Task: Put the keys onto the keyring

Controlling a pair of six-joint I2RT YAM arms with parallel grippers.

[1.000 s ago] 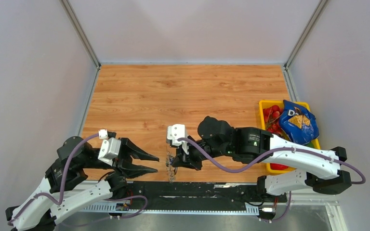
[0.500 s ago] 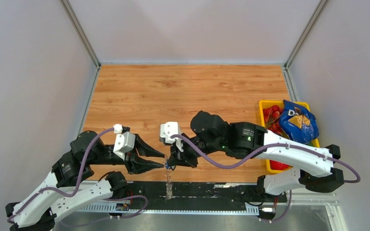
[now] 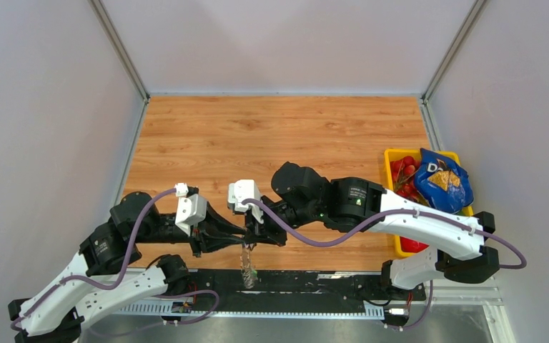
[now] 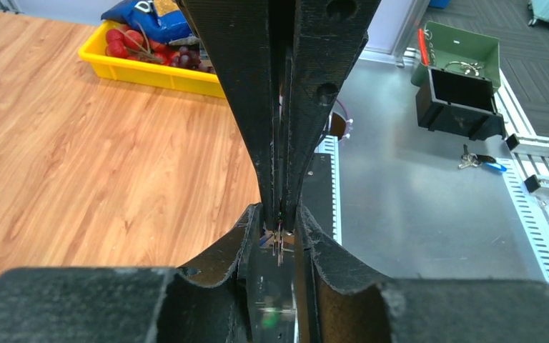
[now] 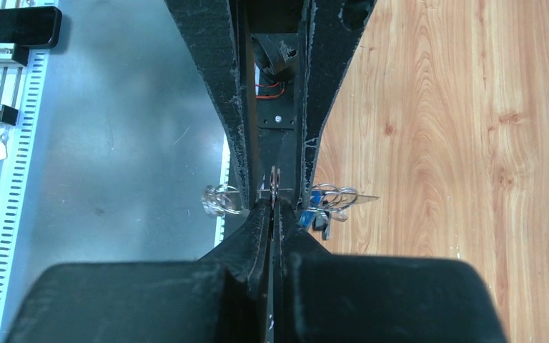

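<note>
My right gripper (image 3: 256,239) is shut on the keyring (image 3: 247,263), a thin silver loop hanging over the table's near edge. In the right wrist view the keyring (image 5: 274,182) stands edge-on above the right gripper (image 5: 273,207). Small keys (image 5: 319,220) with blue and black heads dangle from it on the right, and chain pieces (image 5: 218,200) on the left. My left gripper (image 3: 241,232) meets the right one tip to tip. In the left wrist view the left gripper (image 4: 279,214) has its jaws narrowly apart on either side of the right fingertips (image 4: 268,179) and the keyring (image 4: 279,246).
A yellow bin (image 3: 393,153) with fruit and a blue chip bag (image 3: 439,182) stands at the table's right edge. Off the table, a green-and-black box (image 4: 461,78) and a loose bunch of keys (image 4: 475,158) lie on the metal floor. The black base rail (image 3: 314,282) runs along the near edge.
The left arm has swung right until its jaws enclose the right gripper's tips, and they have narrowed. The right arm has drifted left with the keyring.
</note>
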